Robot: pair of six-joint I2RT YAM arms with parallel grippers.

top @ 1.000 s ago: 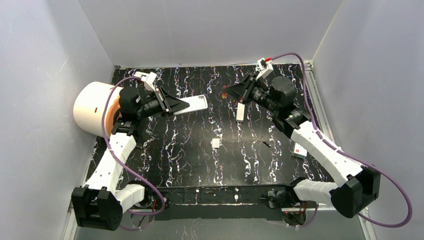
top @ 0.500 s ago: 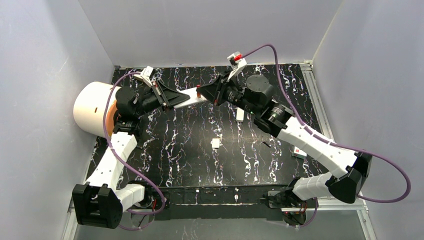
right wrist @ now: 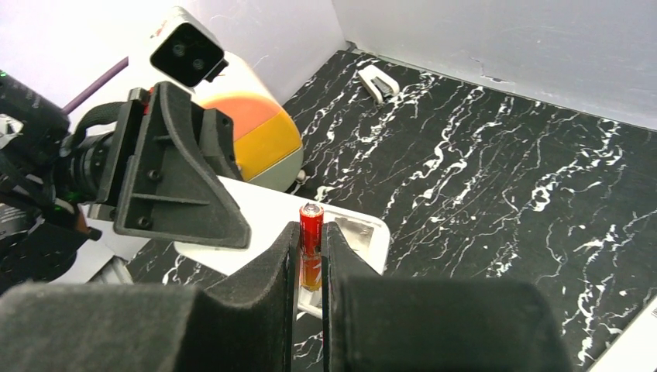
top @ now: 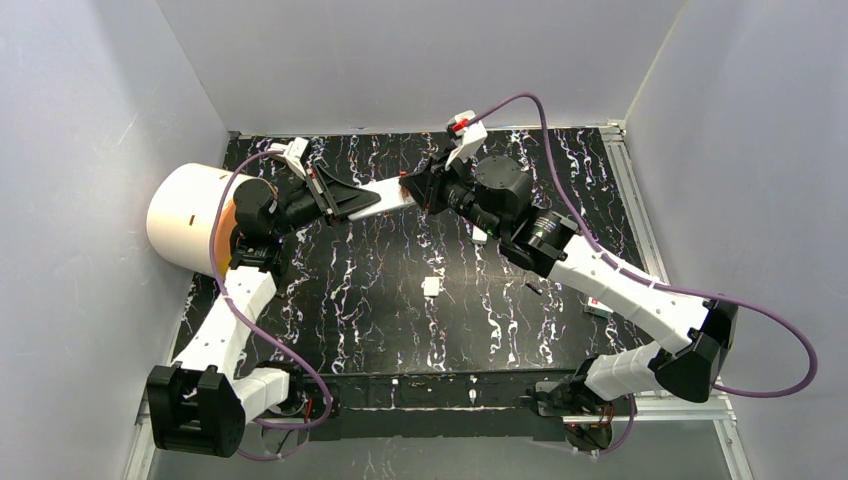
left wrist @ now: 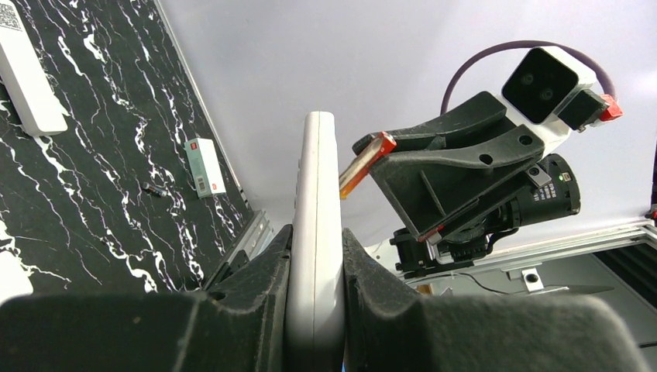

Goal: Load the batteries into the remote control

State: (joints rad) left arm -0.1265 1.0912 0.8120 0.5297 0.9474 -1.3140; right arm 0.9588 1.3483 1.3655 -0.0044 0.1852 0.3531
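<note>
Remote (left wrist: 317,201) near end buried between left jaws. Battery (right wrist: 311,232) bottom hidden in right jaws. Second remote (left wrist: 27,85) cut by frame edge. Dark speck (top: 533,288) on worktop (top: 360,300) too small to identify.

Legible text: none.

1. Flat white rectangular remote (left wrist: 31,85), lying on the black white-veined tabletop (left wrist: 93,194): dark square code patch at its end by the left wrist view's upper left corner, too small to read.
2. Small white-and-green cardboard box (left wrist: 205,167), same tabletop: red mark on its face, lettering unresolved.
3. Orange-red cylindrical battery (right wrist: 311,240): wrapper print not legible.
</note>
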